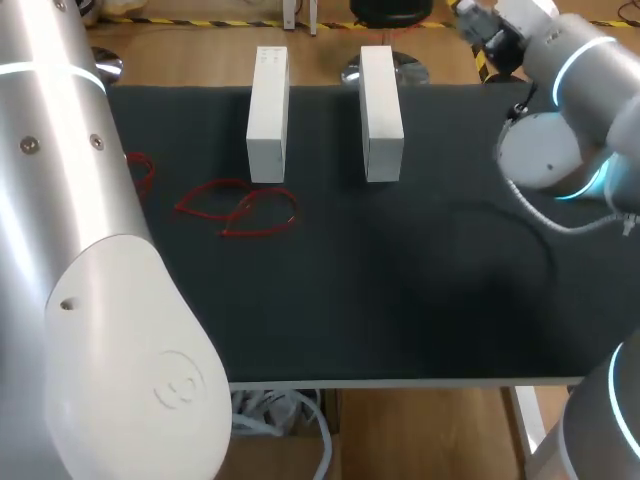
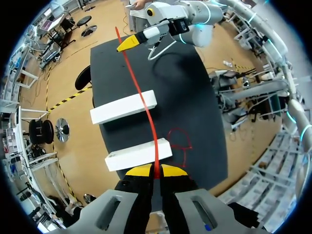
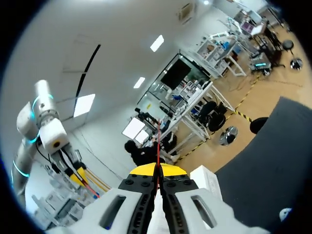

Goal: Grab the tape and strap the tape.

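Notably, both arms hold 1 red tape point(image 2: 141, 97) between them. Left gripper point(image 2: 156, 171): fingers pinched together on the tape's near end, with the strip leaving straight ahead from between the yellow tips. Right gripper point(image 3: 157, 171): likewise clenched on the other end, the strip running out ahead of its tips.

From the left gripper the tape runs ahead in a nearly straight line. It passes over the near block point(image 2: 138, 154) just ahead of the fingers, then over the far block point(image 2: 123, 108), to the right gripper well beyond. Whether it touches the block tops or passes above them cannot be told.

A pinch at each end probably keeps the strip taut and lined up across both blocks. These lie side by side and apart on the table point(image 2: 195, 87), seemingly as the 2 supports to be strapped. Loose red loops point(image 2: 179, 141) lie flat on the table beside the near block, off to one side of the left gripper and held by neither arm; they are likely spare pieces. Grabbing appears done; strapping is judged not yet done.

Writing: faint marks on 1 block's end in the head view, too small to read; no other label is legible
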